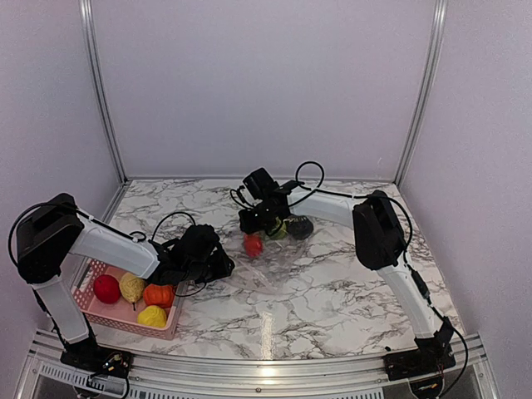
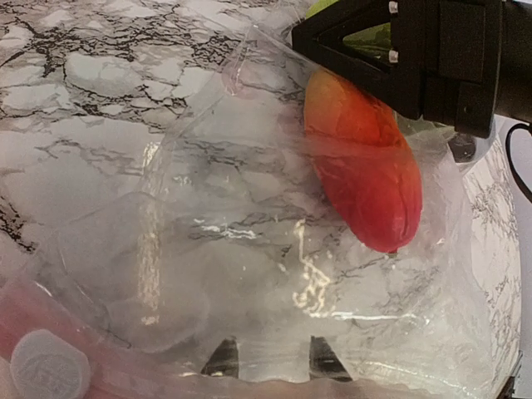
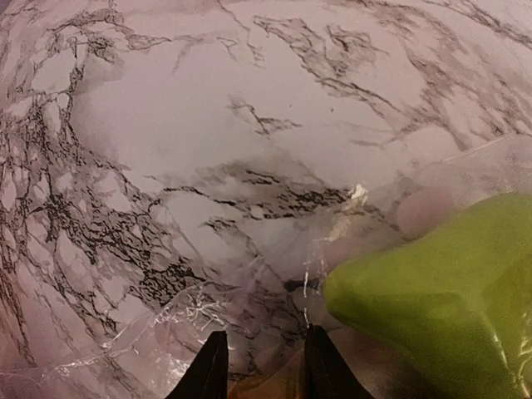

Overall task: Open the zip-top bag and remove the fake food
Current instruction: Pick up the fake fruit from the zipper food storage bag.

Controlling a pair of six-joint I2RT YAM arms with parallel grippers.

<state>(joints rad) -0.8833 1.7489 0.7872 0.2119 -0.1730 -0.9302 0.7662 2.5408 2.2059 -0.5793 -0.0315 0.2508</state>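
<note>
The clear zip-top bag (image 1: 278, 268) lies flat on the marble between my two grippers. My left gripper (image 1: 218, 264) is part open at its near-left edge; in the left wrist view the fingertips (image 2: 221, 359) show through the plastic (image 2: 208, 274) above the pink zip strip (image 2: 100, 332). My right gripper (image 1: 259, 220) is part open at the bag's far end (image 3: 249, 324). A red-orange fruit (image 1: 253, 244) (image 2: 366, 174) lies in the bag under the right gripper (image 2: 416, 50). A green piece (image 1: 277, 230) (image 3: 449, 291) and a dark eggplant (image 1: 299, 226) lie beside it.
A pink mesh basket (image 1: 91, 309) at the near left holds a red apple (image 1: 105, 288), a pear (image 1: 131, 286), an orange pumpkin (image 1: 158, 295) and a yellow lemon (image 1: 152, 316). Grey walls close the table on three sides.
</note>
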